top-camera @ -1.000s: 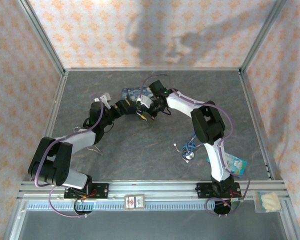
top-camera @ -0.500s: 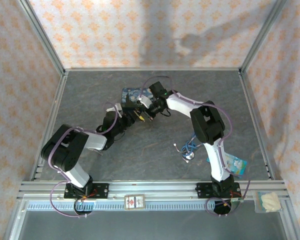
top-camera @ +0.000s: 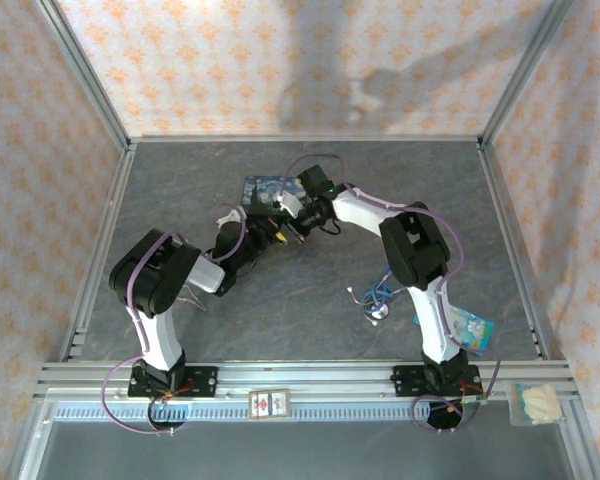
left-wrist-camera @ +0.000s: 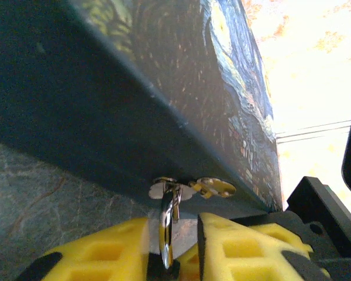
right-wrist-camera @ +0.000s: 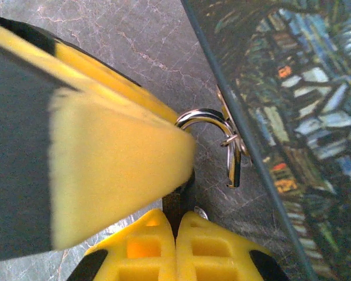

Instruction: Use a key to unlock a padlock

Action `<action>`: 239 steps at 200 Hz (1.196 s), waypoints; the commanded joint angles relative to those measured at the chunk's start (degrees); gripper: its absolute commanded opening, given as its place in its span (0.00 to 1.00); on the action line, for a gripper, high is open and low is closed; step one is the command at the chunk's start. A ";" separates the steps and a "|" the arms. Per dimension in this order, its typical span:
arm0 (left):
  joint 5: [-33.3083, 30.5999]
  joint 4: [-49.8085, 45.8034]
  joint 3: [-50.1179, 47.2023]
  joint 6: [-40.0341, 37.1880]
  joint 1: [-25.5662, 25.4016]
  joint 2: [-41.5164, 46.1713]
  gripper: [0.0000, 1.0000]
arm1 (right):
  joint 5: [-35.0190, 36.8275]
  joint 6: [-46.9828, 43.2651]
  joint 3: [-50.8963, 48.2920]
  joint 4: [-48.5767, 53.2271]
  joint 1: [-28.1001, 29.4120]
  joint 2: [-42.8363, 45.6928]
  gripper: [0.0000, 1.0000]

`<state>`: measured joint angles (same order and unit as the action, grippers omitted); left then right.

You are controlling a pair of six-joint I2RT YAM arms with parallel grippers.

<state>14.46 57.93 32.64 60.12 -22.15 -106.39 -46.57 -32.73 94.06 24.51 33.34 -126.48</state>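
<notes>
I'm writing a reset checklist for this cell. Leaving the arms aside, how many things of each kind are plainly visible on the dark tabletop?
Painted box: 1
Padlock, hooked through the box's hasp: 1
Blue coiled cord with metal disc: 1
Blue-and-white packet: 1
White cord by the left arm: 1
Total: 5
</notes>
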 commanded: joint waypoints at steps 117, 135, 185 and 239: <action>-1.03 4.56 1.50 -2.28 -0.48 -4.35 0.00 | 2.43 7.86 -6.12 -4.53 0.59 9.26 0.33; -0.88 4.92 1.39 -2.26 -0.35 -4.25 0.00 | 3.95 10.53 -9.54 -6.51 0.54 13.85 0.47; -0.17 6.16 0.94 -2.10 -0.43 -3.68 0.00 | 19.93 30.47 -18.07 -16.18 -2.54 23.67 0.49; -0.42 7.15 0.13 -2.09 -0.38 -3.39 0.00 | 27.81 49.63 -17.01 -27.24 -4.16 18.70 0.54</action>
<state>14.31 62.46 33.52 59.02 -22.52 -109.91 -23.77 5.37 75.83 4.25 28.67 -103.88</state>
